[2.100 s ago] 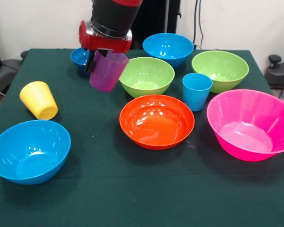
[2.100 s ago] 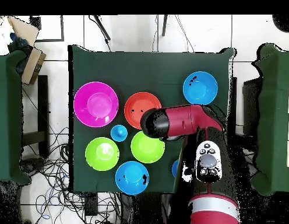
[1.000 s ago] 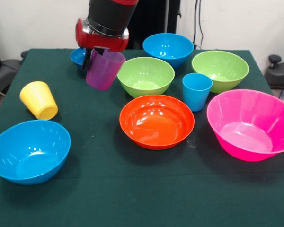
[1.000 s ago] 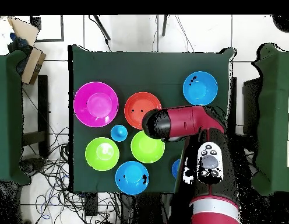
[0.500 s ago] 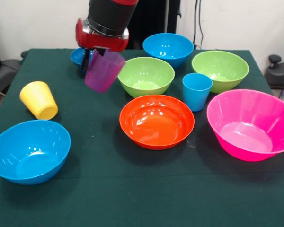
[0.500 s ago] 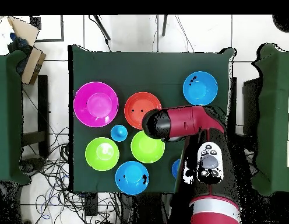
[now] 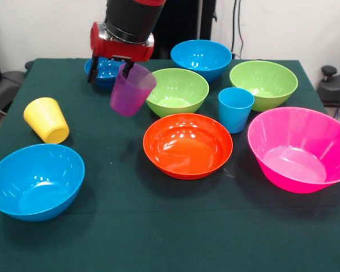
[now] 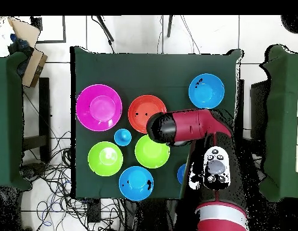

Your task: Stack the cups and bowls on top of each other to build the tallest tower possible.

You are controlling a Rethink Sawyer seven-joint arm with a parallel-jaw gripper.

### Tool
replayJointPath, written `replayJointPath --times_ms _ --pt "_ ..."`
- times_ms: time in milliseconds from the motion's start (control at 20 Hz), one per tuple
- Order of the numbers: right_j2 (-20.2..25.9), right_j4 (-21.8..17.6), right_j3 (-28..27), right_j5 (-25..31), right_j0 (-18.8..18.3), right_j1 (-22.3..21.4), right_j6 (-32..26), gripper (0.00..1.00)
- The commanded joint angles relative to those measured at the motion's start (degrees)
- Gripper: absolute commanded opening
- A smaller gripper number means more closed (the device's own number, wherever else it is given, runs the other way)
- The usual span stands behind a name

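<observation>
My gripper point(image 7: 109, 71) stands open above the table's far left part, one finger point(image 7: 93, 71) spread out to the left. The purple cup point(image 7: 132, 89) is tilted in the air right under the other finger point(image 7: 126, 68), no longer clamped. Behind the gripper sits the small dark blue bowl point(image 7: 105, 70). The yellow cup point(image 7: 46, 119) lies on its side at the left. The light blue cup point(image 7: 235, 109) stands upright between the orange bowl point(image 7: 187, 145) and a green bowl point(image 7: 263, 84). In the overhead view the arm point(image 8: 187, 126) hides the gripper and the purple cup.
More bowls stand around: a second green bowl point(image 7: 176, 90), a light blue bowl point(image 7: 201, 58) at the back, another light blue bowl point(image 7: 35, 181) front left, and the large pink bowl point(image 7: 300, 148) at the right. Bare cloth point(image 7: 158, 226) lies along the front.
The fingers have spread apart and let go of the purple cup. The cup has tipped and slipped slightly down and to the right. The bowls and other cups have not moved.
</observation>
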Motion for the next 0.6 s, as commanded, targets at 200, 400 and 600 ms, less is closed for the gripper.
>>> replayJointPath --times_ms 200,400,600 --pt "4.8 -0.5 0.3 -0.2 0.0 1.7 -0.1 1.0" --pt "4.7 -0.3 0.4 0.1 0.0 1.7 0.3 1.0" --pt "4.7 -0.3 0.4 0.0 0.1 1.7 0.4 1.0"
